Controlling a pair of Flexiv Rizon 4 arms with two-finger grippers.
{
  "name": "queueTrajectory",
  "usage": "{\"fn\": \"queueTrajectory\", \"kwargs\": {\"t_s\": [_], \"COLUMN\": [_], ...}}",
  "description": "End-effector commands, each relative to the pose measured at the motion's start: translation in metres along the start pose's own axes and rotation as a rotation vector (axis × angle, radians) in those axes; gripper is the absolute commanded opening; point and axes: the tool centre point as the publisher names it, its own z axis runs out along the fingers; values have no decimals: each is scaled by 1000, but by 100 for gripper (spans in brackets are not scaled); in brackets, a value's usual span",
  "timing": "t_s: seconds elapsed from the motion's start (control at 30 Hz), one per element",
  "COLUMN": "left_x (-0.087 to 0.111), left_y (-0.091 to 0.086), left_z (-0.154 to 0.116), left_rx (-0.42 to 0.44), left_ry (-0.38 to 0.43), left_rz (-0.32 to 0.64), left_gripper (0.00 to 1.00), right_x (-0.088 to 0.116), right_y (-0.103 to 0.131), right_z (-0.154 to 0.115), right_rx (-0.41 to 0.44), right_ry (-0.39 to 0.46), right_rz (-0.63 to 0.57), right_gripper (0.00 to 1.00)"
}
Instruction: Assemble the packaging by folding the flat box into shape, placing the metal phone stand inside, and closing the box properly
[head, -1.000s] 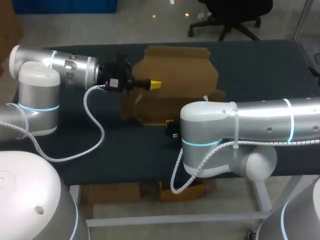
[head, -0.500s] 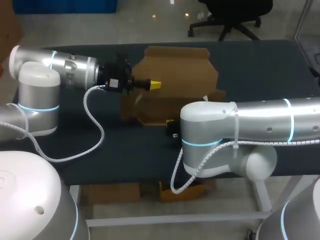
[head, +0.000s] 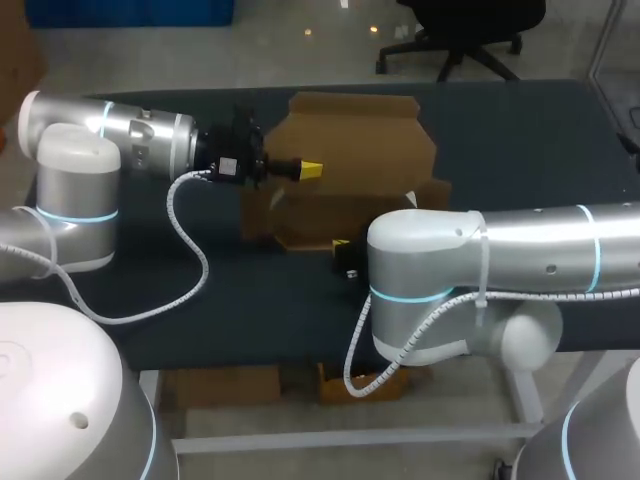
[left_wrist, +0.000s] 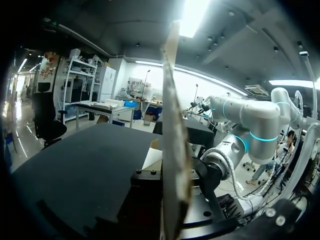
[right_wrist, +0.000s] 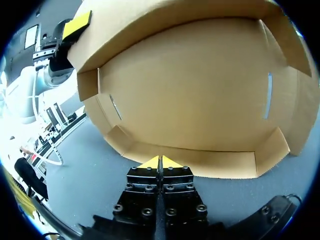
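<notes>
The brown cardboard box lies half folded in the middle of the table, its big lid panel raised. My left gripper is shut on the left edge of that panel. The left wrist view shows the panel edge-on, running up from the jaws. In the right wrist view the box is an open tray with low side walls under the tilted lid. My right gripper is shut with its yellow tips together against the near low wall. My right arm partly hides it in the head view. No phone stand shows.
The dark table has bare room to the right of the box and along the far edge. The left arm's white coiled cable hangs over the table's left part. The right arm's elbow covers the near middle.
The right arm's elbow has shifted slightly to the right and toward the near edge. The left arm and the box have not moved.
</notes>
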Motion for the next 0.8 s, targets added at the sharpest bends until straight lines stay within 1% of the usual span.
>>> {"fn": "queueTrajectory", "kwargs": {"t_s": [0.03, 0.1, 0.27, 0.43, 0.53, 0.8], "left_x": [0, 0, 0, 0, 0, 0], "left_y": [2, 2, 2, 2, 2, 2], "left_z": [0, 0, 0, 0, 0, 0], "left_rx": [1, 1, 1, 1, 1, 1], "left_ry": [-3, -3, -3, -3, -3, -3], "left_rz": [1, 1, 1, 1, 1, 1], "left_gripper": [0, 0, 0, 0, 0, 0], "right_x": [1, 1, -3, -11, -15, -27], "right_y": [-4, -4, -1, 2, 3, 4], "right_z": [-21, -28, -52, -72, -79, -107], "right_rx": [-34, -35, -24, -9, 2, 36], "right_ry": [19, 24, 71, 85, 97, 149], "right_rz": [8, 13, 43, 36, 28, 10], "right_gripper": [0, 0, 0, 0, 0, 0]}}
